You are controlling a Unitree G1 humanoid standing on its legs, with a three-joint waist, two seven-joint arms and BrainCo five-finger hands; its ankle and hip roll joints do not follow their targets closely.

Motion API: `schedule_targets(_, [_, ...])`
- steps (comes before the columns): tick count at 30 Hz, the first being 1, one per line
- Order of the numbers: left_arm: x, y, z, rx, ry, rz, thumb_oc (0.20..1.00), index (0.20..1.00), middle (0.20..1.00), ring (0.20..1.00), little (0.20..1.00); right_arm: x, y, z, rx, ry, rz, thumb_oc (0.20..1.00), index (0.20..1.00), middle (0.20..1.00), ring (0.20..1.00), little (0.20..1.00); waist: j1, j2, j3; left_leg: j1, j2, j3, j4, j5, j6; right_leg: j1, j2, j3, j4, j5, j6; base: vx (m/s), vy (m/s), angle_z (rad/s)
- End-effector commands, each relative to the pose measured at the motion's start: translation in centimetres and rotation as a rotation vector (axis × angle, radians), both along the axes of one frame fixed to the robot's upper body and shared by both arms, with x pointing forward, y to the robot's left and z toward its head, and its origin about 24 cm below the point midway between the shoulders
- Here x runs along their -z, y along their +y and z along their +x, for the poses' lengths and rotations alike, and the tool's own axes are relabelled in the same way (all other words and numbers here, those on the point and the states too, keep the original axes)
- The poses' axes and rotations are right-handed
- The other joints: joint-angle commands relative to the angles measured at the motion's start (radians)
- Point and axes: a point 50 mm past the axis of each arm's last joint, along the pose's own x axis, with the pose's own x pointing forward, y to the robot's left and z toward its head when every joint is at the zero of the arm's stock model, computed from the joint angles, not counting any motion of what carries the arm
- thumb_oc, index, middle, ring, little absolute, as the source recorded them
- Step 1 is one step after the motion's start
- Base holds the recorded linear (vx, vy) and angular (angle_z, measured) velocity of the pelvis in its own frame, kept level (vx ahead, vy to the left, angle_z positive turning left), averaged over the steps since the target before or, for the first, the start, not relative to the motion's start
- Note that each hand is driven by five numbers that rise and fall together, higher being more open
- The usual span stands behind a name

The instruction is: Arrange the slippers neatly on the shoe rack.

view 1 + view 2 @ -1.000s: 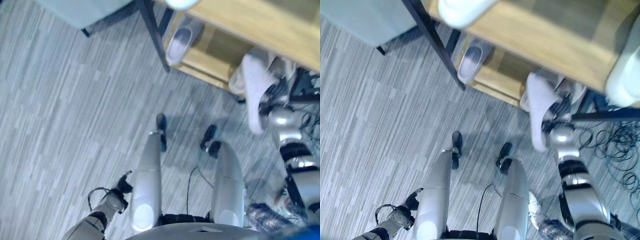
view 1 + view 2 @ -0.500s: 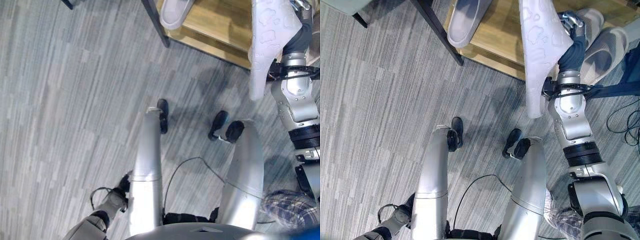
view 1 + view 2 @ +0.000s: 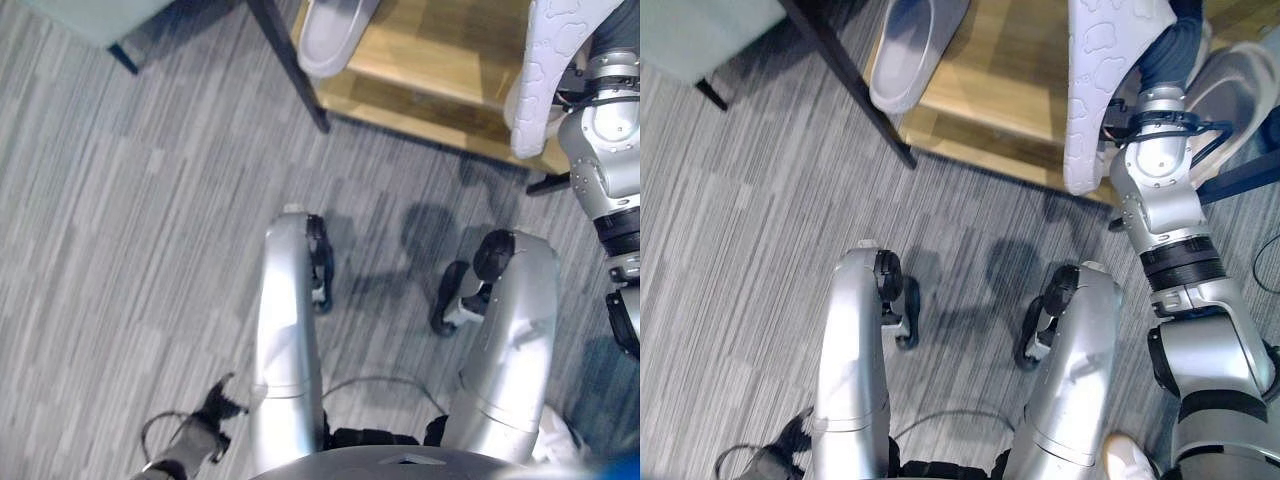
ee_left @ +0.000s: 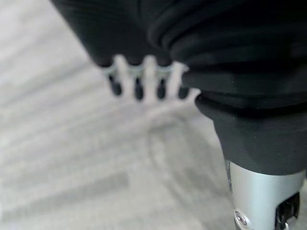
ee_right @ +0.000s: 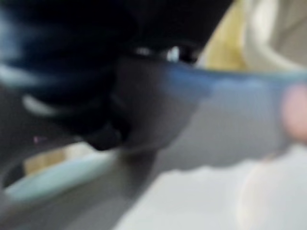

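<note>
right hand [image 3: 1170,45] raised over the wooden rack [image 3: 1010,95], carrying a white slipper [image 3: 1095,95] sole up; dark cover of the hand seen just beside the slipper, fingers tucked behind it, so cannot tell how closed. slipper's long axis running from the rack's near edge toward its back, heel end at about the front edge. grey slipper [image 3: 908,55] already on the low shelf by the dark post [image 3: 845,80], well apart to the left; another pale slipper [image 3: 1240,85] beside the right wrist. left hand [image 4: 144,81] low at the side, fingers straight and released, holding nothing, far from the rack. coming move likely turns on flipping the slipper and setting it parallel to the grey one; right hand plainly the nearer.
</note>
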Motion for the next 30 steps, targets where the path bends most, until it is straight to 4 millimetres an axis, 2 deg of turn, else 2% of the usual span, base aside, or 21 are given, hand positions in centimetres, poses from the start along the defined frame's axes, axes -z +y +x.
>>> schedule_targets(1, [0.7, 0.7, -3.7, -0.044, 0.108, 0.038, 1.000, 1.000, 1.000, 1.000, 1.000, -4.7, 0.9, -1.9, -0.078, -0.190, 0.053, 0.200, 0.200, 0.200, 0.200, 0.200, 0.036, 0.008, 0.016, 0.138, -0.008, -0.030, 0.023, -0.181, 0.094, 0.127, 0.029, 0.076, -0.003, -0.018, -0.101, 0.04, 0.033, 0.00])
schedule_targets(6, [1.1, 0.2, -4.1, -0.018, 0.161, 0.038, 1.000, 1.000, 1.000, 1.000, 1.000, -5.0, 1.6, -0.9, -0.078, -0.162, 0.113, 0.200, 0.200, 0.200, 0.200, 0.200, 0.029, 0.007, 0.016, 0.138, -0.010, -0.027, 0.087, -0.207, 0.093, 0.127, 0.033, 0.104, 0.052, -0.022, -0.092, 0.01, 0.014, -0.05])
schedule_targets(9, [1.2, -0.3, -3.5, 0.017, 0.162, 0.028, 1.000, 1.000, 1.000, 1.000, 1.000, -5.4, 1.4, 0.3, -0.034, -0.111, 0.153, 0.200, 0.200, 0.200, 0.200, 0.200, 0.034, 0.013, 0.016, 0.138, -0.008, -0.031, 0.111, -0.221, 0.096, 0.127, 0.036, 0.117, 0.067, -0.020, -0.087, 0.03, 0.040, -0.04])
schedule_targets(14, [1.3, -0.5, -3.3, 0.034, 0.185, 0.031, 1.000, 1.000, 1.000, 1.000, 1.000, -5.8, 1.2, 2.2, 0.097, 0.022, 0.113, 0.200, 0.200, 0.200, 0.200, 0.200, 0.041, 0.008, 0.016, 0.138, -0.011, -0.033, 0.133, -0.228, 0.095, 0.128, 0.032, 0.134, 0.081, -0.018, -0.083, 0.02, 0.046, -0.02])
schedule_targets(19, [1.5, -0.8, -3.2, 0.033, 0.208, 0.035, 1.000, 1.000, 1.000, 1.000, 1.000, -6.3, 4.5, 3.0, 0.171, 0.062, -0.035, 0.200, 0.200, 0.200, 0.200, 0.200, 0.039, -0.008, 0.016, 0.138, -0.008, -0.031, 0.161, -0.242, 0.098, 0.128, 0.031, 0.139, 0.099, -0.017, -0.086, 0.01, 0.038, -0.02])
schedule_targets(20, [1.6, -1.2, -3.2, 0.047, 0.217, 0.034, 1.000, 1.000, 1.000, 1.000, 1.000, -6.6, 6.1, 2.8, 0.158, 0.030, -0.038, 0.200, 0.200, 0.200, 0.200, 0.200, 0.040, -0.012, 0.016, 0.138, -0.007, -0.029, 0.168, -0.247, 0.100, 0.128, 0.034, 0.137, 0.105, -0.016, -0.086, 0.03, 0.048, -0.02])
schedule_targets(22, [1.8, -1.6, -2.9, 0.071, 0.226, 0.029, 1.000, 1.000, 1.000, 1.000, 1.000, -6.3, 7.5, 2.6, 0.174, 0.011, -0.062, 0.200, 0.200, 0.200, 0.200, 0.200, 0.045, -0.019, 0.016, 0.138, -0.008, -0.028, 0.190, -0.257, 0.104, 0.132, 0.036, 0.136, 0.115, -0.017, -0.085, 0.03, 0.042, -0.07])
schedule_targets(30, [1.8, -2.3, -2.0, 0.117, 0.207, 0.023, 1.000, 1.000, 1.000, 1.000, 1.000, -4.2, 6.1, 3.3, 0.238, 0.069, -0.020, 0.200, 0.200, 0.200, 0.200, 0.200, 0.057, -0.021, 0.016, 0.138, -0.015, -0.029, 0.212, -0.267, 0.108, 0.140, 0.034, 0.140, 0.125, -0.012, -0.084, 0.01, 0.011, 0.00])
